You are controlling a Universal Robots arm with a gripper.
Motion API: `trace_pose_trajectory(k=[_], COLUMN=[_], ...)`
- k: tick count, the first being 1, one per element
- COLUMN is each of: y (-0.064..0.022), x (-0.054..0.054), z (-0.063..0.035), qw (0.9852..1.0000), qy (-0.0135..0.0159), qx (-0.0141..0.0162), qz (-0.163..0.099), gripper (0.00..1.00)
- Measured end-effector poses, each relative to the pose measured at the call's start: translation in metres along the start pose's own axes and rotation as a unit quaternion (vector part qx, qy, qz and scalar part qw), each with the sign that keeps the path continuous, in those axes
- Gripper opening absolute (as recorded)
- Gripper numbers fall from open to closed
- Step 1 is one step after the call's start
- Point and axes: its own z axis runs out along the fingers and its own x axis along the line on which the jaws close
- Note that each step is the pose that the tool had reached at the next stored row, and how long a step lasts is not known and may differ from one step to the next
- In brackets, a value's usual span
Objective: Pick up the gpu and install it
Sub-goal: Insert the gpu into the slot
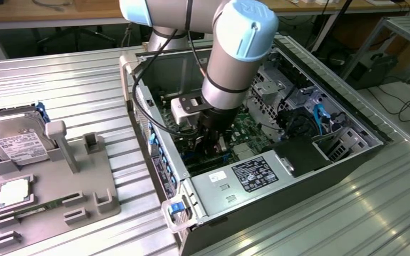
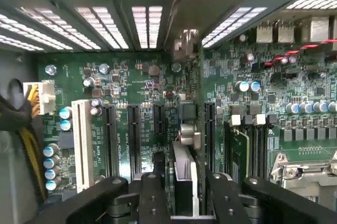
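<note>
The gpu point(image 2: 183, 174) stands edge-on in the wrist view, a narrow strip running from between the fingers point(image 2: 154, 195) toward the case's rear wall, with a pale metal bracket point(image 2: 185, 45) at its far end. It sits upright over a slot in the green motherboard point(image 2: 131, 76), in line with the black expansion slots point(image 2: 134, 134) just beside it at about nine o'clock. Whether its edge is fully seated cannot be told.

The gripper point(image 2: 181, 203) straddles the card, one finger on each side. The fingers stand close against it, yet I cannot tell whether they grip it or have begun to let go.

In the exterior view the gripper point(image 1: 215, 140) reaches down inside the open computer case point(image 1: 319, 160), which lies on the ribbed metal surface point(image 1: 70, 85). A grey parts tray point(image 1: 84, 186) with a silver hard drive point(image 1: 16, 141) sits at about nine o'clock from the case.

My judgement of the risk: if the card is tilted or only half in its slot, it could lean or pop out, or the bracket could catch on the rear wall. A finger dragging on the card could also pull it askew.
</note>
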Motion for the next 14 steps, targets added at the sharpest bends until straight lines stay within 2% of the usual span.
trace_pose_trajectory(k=[1,3,9,14], y=[0.0,0.0,0.0006,0.0011], x=[0.0,0.0,-0.003,-0.006], z=[-0.0001,-0.0033,-0.0321,-0.0555], qw=[1.0,1.0,1.0,1.0], qy=[-0.0004,0.0009,0.0032,0.0056], qx=[0.0002,0.0008,0.0037,0.005], qz=[0.0,0.0,0.0,0.0], gripper=[0.35,0.35,0.35,0.35])
